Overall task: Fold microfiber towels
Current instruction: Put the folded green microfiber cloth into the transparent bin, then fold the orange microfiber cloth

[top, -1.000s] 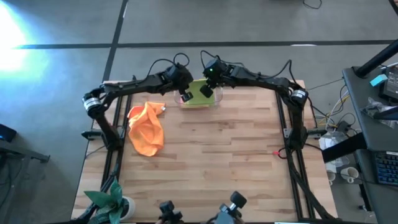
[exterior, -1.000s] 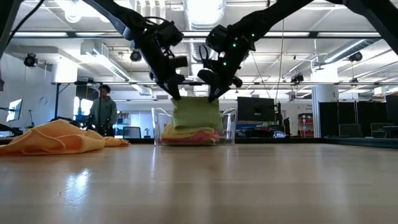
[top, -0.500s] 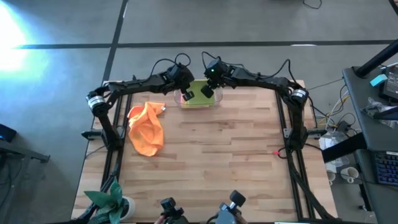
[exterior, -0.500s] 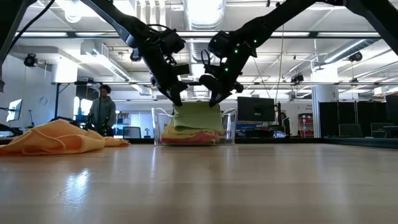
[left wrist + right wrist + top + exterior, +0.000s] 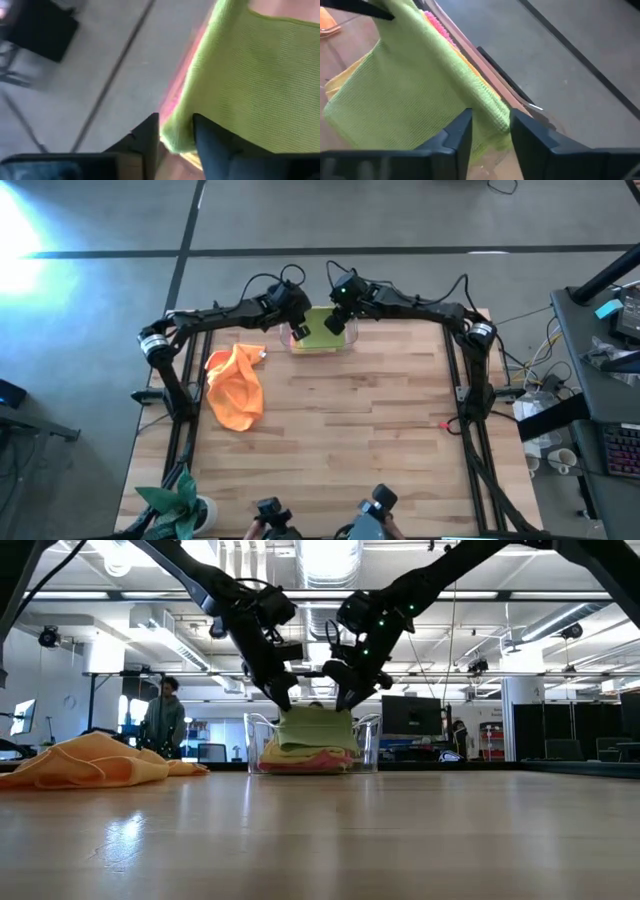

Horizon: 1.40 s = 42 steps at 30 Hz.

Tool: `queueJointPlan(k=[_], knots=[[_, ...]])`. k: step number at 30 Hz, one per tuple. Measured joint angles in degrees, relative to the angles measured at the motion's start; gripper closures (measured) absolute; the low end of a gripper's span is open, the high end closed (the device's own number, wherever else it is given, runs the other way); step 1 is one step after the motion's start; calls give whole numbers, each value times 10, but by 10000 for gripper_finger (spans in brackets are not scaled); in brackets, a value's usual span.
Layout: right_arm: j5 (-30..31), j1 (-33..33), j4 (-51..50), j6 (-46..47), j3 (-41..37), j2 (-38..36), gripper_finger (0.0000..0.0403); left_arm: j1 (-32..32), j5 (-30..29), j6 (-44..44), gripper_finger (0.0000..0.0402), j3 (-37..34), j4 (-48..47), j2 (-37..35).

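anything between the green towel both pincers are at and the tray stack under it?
Nothing visible. The lime green towel already sits on the stack in the clear tray, with the left pincer and right pincer each straddling one of its edges. Whether either is gripping it is unclear.

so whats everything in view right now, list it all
lime green towel: one seen, folded, top of the stack in the tray, an edge between each hand's fingers
pink and yellow towels: layers under the green one in the tray
orange towel: one, crumpled, left part of the table
clear plastic tray: one, far edge of the table, centre
wooden table: one, light wood
potted plant: one, green, near left corner
person: one, standing in the room behind, left in the low view
left hand: over the tray's left side, fingers apart around the towel edge
right hand: over the tray's right side, fingers apart around the towel edge
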Motion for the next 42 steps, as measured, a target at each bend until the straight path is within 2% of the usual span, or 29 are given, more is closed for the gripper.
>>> queueJointPlan(k=[5, 9, 12, 20, 31, 36, 42], knots=[[-2, -15, -79, -2, 36, -14, 247, -1, -80, -3, 250, 39, -47, -25], [-2, -21, -152, -2, 65, -43, 237, -9, -85, -21, 236, 74, -126, -60], [-6, -21, -202, -1, 69, -67, 237, -18, -76, -90, 236, 74, -162, -95], [-9, -2, -284, 50, 13, -134, 253, -86, -19, -228, 236, -26, -181, -178], [-11, 81, -261, 153, -103, -215, 269, -234, -6, -382, 236, -149, -193, -195], [-11, 127, -248, 214, -138, -223, 264, -297, 14, -493, 236, -168, -265, -195], [-11, 190, -243, 280, -165, -222, 268, -377, 34, -680, 236, -181, -340, -195]])
